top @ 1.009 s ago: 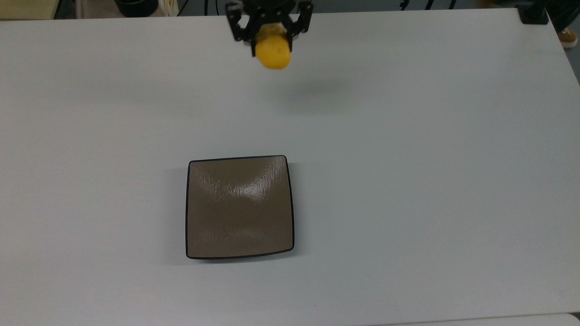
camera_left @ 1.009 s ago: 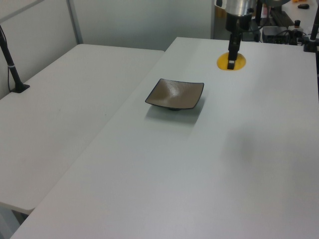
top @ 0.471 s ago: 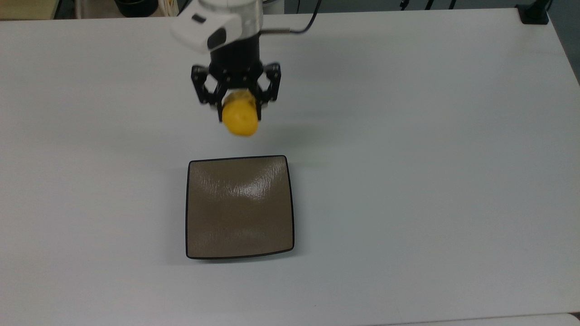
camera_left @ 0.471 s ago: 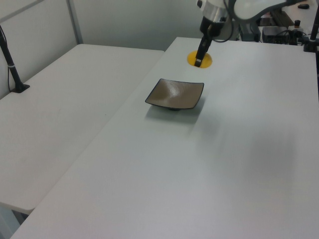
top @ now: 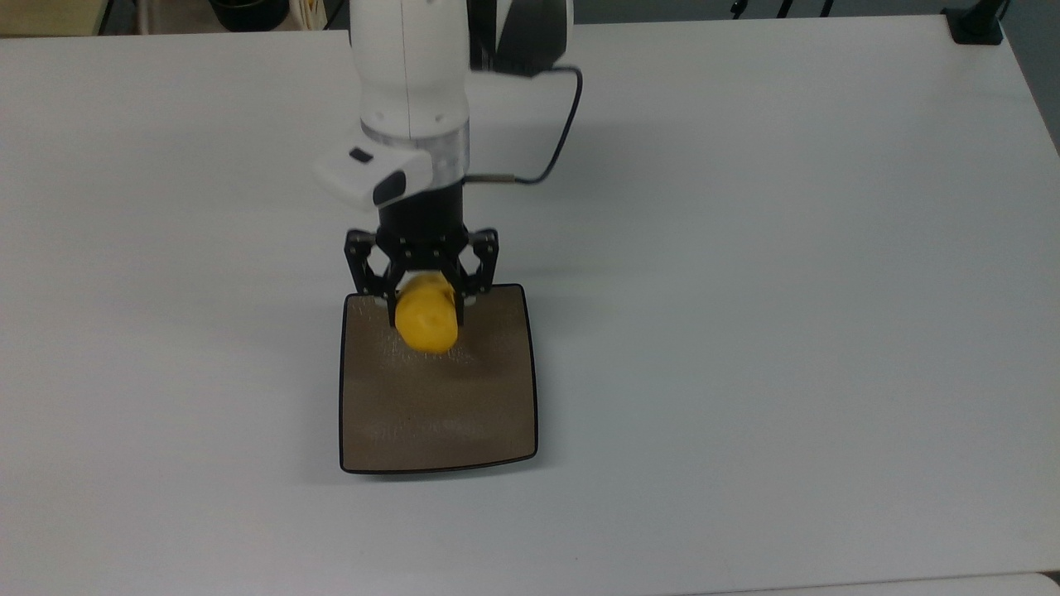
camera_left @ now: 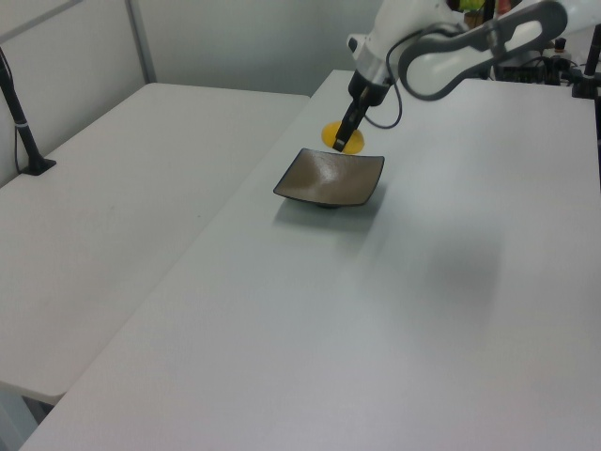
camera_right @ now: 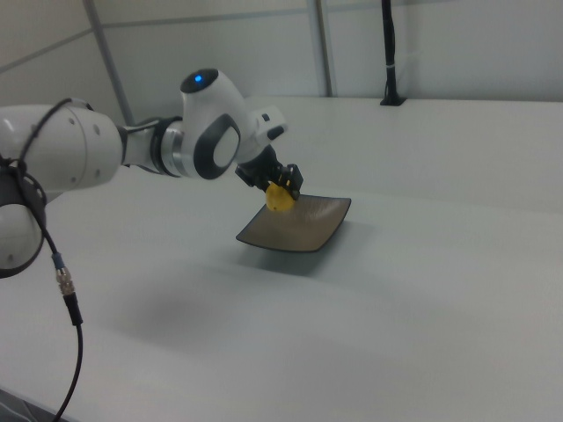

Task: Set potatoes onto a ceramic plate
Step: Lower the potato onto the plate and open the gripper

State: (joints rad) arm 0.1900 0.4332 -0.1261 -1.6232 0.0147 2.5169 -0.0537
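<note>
Your gripper [top: 424, 300] hangs over the ceramic plate's [top: 464, 414] far edge in the top view, its black fingers [top: 386, 291] drawn in on either side of the potato [top: 426, 321] and holding it clear of the glaze. The yellow lump juts out below the fingertips toward the plate's middle. In the right view the potato [camera_right: 280, 199] sits above the plate's [camera_right: 303, 230] upturned rim, at the corner nearest the arm [camera_right: 211, 141]. The white table [top: 787, 290] lies open on every side of the plate; the plate stands well apart from all table edges. In the left view a second table [camera_left: 122, 188] adjoins along a seam.
</note>
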